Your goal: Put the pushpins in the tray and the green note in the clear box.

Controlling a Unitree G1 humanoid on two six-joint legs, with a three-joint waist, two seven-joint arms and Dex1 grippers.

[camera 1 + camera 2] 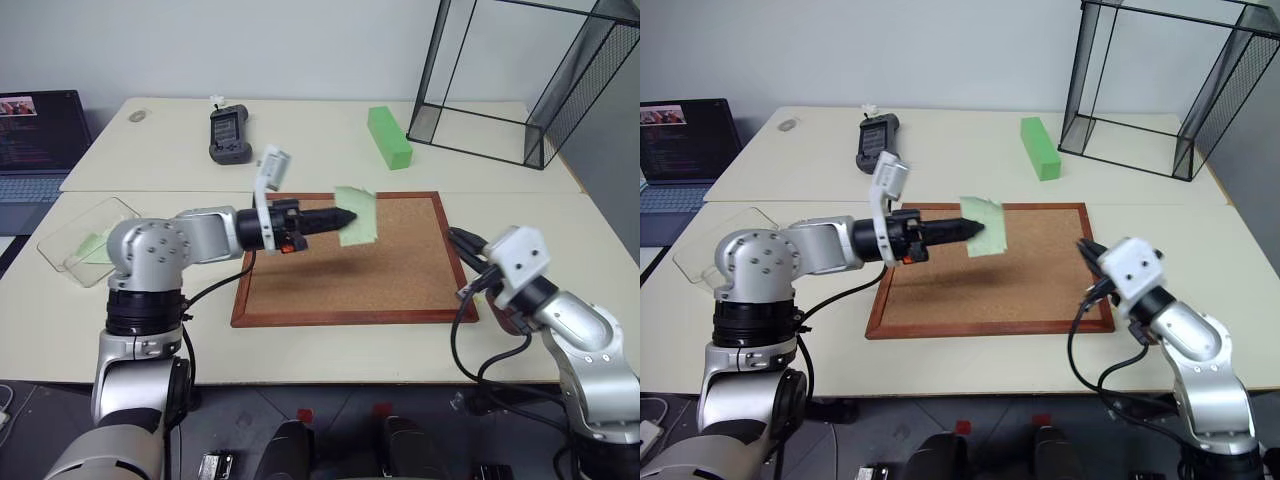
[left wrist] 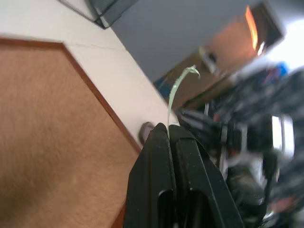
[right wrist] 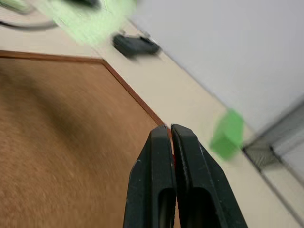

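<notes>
Pale green paper, the green note (image 1: 356,215), hung in the air above the cork board (image 1: 400,270), pinched at one edge by the left claw (image 1: 345,217), whose black fingers (image 2: 164,156) were pressed together on it. In the left wrist view the note curled up edge-on from between those fingertips. The clear box (image 1: 85,240) lay on the bench (image 1: 560,230) well to the left of the cork board, near the bench's left edge, with something pale green inside it. The right claw (image 3: 170,130) hovered at the cork board's right edge, its fingers closed tight; a thin red sliver showed between them, too small to identify. A bright green block (image 1: 388,137) and a black handheld device (image 1: 229,134) sat on the bench beyond the cork board, the block close to a black wire-framed cage (image 1: 520,80).
</notes>
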